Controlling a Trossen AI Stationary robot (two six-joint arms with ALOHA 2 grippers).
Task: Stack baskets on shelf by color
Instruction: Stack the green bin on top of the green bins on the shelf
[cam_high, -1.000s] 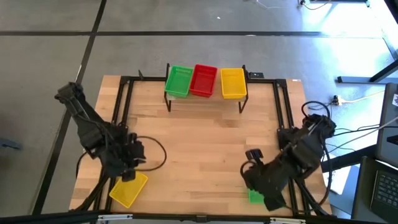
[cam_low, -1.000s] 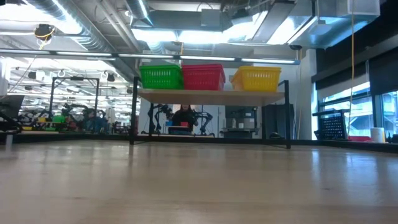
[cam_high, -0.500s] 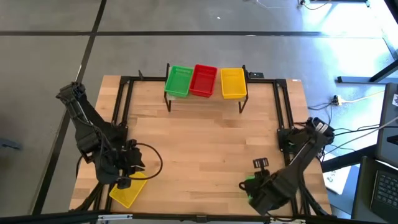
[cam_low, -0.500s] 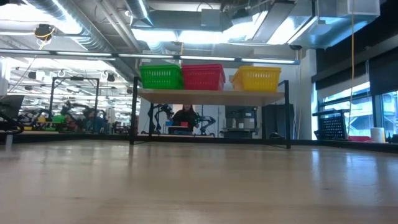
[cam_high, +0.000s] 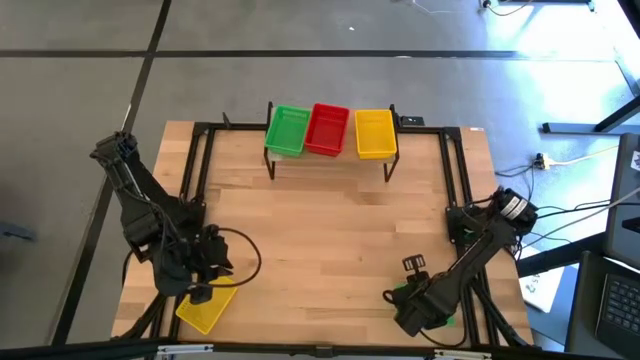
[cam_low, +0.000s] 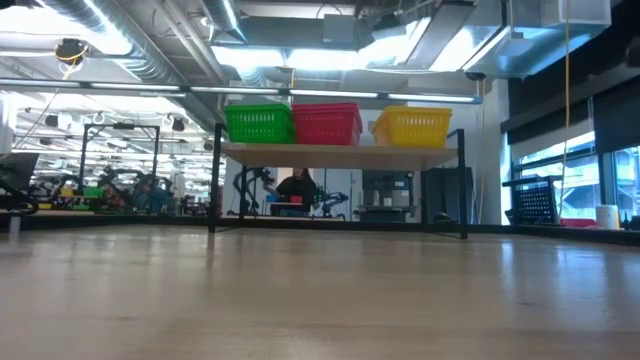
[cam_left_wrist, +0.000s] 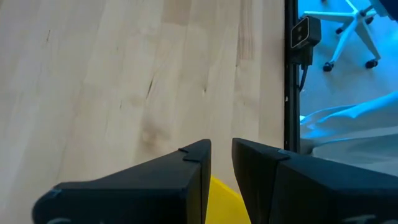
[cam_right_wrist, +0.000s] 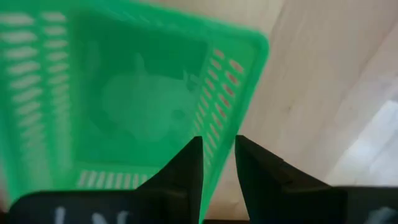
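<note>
On the shelf (cam_low: 340, 153) at the table's far edge stand a green basket (cam_high: 287, 130), a red basket (cam_high: 326, 129) and a yellow basket (cam_high: 375, 133). At the near left corner another yellow basket (cam_high: 205, 310) lies on the table. My left gripper (cam_left_wrist: 221, 144) hovers above it, open by a narrow gap, with the basket's edge and bare wood beyond it showing between its fingertips. At the near right another green basket (cam_right_wrist: 124, 106) lies on the table. My right gripper (cam_right_wrist: 217, 140) points steeply down at it, open, with one finger on each side of one side wall (cam_right_wrist: 214, 118).
Black frame rails (cam_high: 195, 180) run along the table's left and right sides. A black cable (cam_high: 245, 262) loops beside my left arm. The wooden tabletop (cam_high: 330, 240) lies bare in the middle. A person (cam_low: 297, 190) shows in the room beyond, under the shelf.
My right gripper has come down a long way toward the green basket at the near right and has tipped over until it points steeply down. Its finger gap shows no change.
</note>
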